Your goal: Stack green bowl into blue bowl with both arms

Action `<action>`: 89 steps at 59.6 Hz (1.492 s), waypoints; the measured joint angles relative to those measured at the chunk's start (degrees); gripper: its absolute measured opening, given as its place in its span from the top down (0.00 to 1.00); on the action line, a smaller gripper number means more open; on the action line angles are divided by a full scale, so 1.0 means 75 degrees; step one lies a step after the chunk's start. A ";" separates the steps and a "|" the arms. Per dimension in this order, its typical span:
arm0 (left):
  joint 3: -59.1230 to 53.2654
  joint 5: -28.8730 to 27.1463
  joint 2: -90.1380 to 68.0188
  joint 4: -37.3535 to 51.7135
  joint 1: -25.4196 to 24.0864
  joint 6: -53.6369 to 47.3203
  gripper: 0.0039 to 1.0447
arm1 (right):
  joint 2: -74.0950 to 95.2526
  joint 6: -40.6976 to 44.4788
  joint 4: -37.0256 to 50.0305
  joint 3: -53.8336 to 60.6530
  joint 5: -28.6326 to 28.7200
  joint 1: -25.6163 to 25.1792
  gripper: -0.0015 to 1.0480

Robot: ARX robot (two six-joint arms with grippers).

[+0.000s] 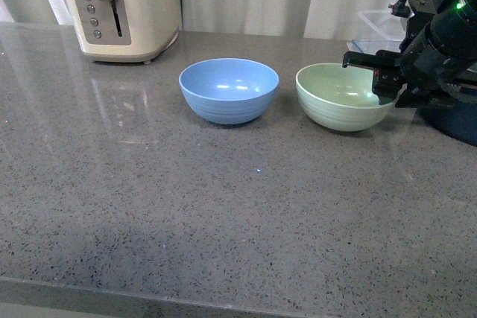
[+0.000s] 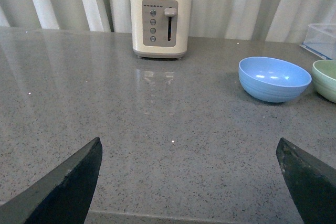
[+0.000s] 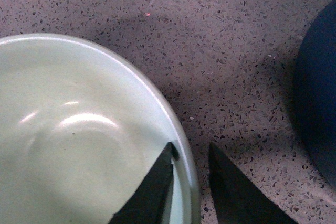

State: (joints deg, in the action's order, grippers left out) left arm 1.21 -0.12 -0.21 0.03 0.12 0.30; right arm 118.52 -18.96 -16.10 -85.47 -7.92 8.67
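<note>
The green bowl (image 1: 343, 96) sits on the grey counter right of the blue bowl (image 1: 229, 89), a small gap between them. My right gripper (image 1: 387, 93) is still open around the green bowl's right rim, one finger inside and one outside, as the right wrist view shows at the rim (image 3: 184, 145). The green bowl (image 3: 79, 140) fills that view's left side. My left gripper (image 2: 189, 150) is open and empty, low near the counter's front edge, far from both bowls; it is out of the front view. The blue bowl (image 2: 274, 78) and a slice of the green bowl (image 2: 326, 80) show in the left wrist view.
A cream toaster (image 1: 123, 7) stands at the back left. A dark navy pot (image 1: 458, 121) sits just right of the green bowl, behind my right arm; it also shows in the right wrist view (image 3: 317, 114). A clear plastic container (image 1: 376, 24) is at the back right.
</note>
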 joint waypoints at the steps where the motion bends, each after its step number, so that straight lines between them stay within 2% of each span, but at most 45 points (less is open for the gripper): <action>1: 0.0000 -0.0003 0.0000 0.0000 0.0000 0.0000 0.06 | 0.0000 -0.0003 0.0000 0.0000 0.0003 0.0000 0.84; 6: 0.0000 -0.0003 0.0000 0.0000 0.0000 0.0000 0.06 | -0.0009 -0.0076 -0.0012 -0.0012 0.0015 -0.0015 0.95; 9: 0.0000 0.0000 0.0000 0.0000 0.0000 0.0000 0.06 | -0.0061 -0.0079 -0.0032 -0.0041 0.0067 -0.0032 0.98; 27: 0.0000 -0.0003 0.0000 0.0000 0.0000 0.0000 0.06 | -0.0664 -0.0082 -0.0172 -0.0507 0.0291 0.0058 0.98; 43: 0.0000 -0.0003 0.0000 0.0000 0.0000 0.0000 0.06 | -0.0988 -0.0035 0.0038 -0.1253 0.0580 0.1448 0.98; 52: 0.0000 -0.0003 0.0000 0.0000 0.0000 0.0000 0.06 | -0.0557 0.0032 0.0012 -0.1507 0.0539 0.1903 0.98; 82: 0.0000 -0.0003 0.0000 0.0000 0.0000 0.0000 0.06 | 0.0463 0.0195 -0.0119 -0.1716 0.0061 0.2031 0.98; 85: 0.0000 -0.0003 0.0000 0.0000 0.0000 0.0000 0.06 | 0.0472 0.0230 -0.0085 -0.1716 0.0061 0.2037 0.95; 89: 0.0000 -0.0003 0.0000 0.0000 0.0000 0.0000 0.06 | 0.0472 0.0230 0.0009 -0.1716 0.0064 0.2040 0.85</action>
State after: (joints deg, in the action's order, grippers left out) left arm 1.21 -0.14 -0.21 0.03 0.12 0.30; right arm 122.06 -17.23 -16.03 -98.35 -7.44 23.97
